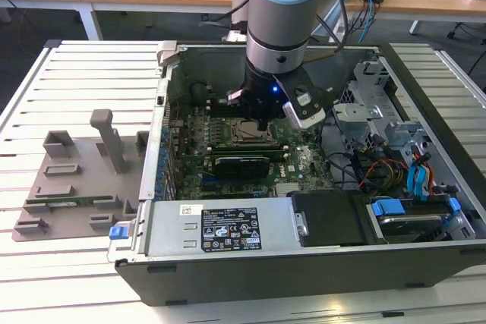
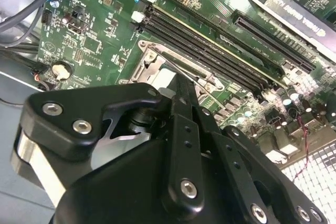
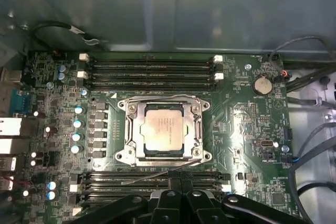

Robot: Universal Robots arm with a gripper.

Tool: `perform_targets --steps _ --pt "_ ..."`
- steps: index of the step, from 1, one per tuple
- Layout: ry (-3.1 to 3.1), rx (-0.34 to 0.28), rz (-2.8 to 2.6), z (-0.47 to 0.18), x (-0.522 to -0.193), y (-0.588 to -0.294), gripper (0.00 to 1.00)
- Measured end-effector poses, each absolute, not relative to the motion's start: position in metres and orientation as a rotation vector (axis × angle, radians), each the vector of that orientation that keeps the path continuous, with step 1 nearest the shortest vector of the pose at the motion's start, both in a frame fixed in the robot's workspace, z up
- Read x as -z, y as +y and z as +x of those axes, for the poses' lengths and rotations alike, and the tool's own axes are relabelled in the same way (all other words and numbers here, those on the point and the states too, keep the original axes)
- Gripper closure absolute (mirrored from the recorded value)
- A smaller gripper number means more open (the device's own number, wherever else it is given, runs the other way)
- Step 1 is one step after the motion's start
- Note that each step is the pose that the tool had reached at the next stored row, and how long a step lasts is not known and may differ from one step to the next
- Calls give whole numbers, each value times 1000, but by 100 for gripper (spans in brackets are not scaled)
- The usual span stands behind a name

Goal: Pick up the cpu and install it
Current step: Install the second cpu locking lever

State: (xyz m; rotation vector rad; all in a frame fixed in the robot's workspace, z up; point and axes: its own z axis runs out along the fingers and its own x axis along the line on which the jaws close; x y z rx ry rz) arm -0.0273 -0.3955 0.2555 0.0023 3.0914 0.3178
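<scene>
Most of the job looks done: I am hovering my claw, shut and empty, just over the cpu lying seated in its socket.

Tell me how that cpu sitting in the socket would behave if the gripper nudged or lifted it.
The cpu looks like a thin, flat, rigid plate, so it probably won't bend or roll. Its pale metal top looks smooth, so the gripper may slip on it. It lies within the socket frame, so a sideways push would likely meet the frame rather than slide it; probably light but fragile underneath.
</scene>
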Motion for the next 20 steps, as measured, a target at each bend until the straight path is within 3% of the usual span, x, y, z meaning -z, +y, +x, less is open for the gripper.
perform_targets --steps 20 --pt "3091 -319 2 -57 -221 -394 89"
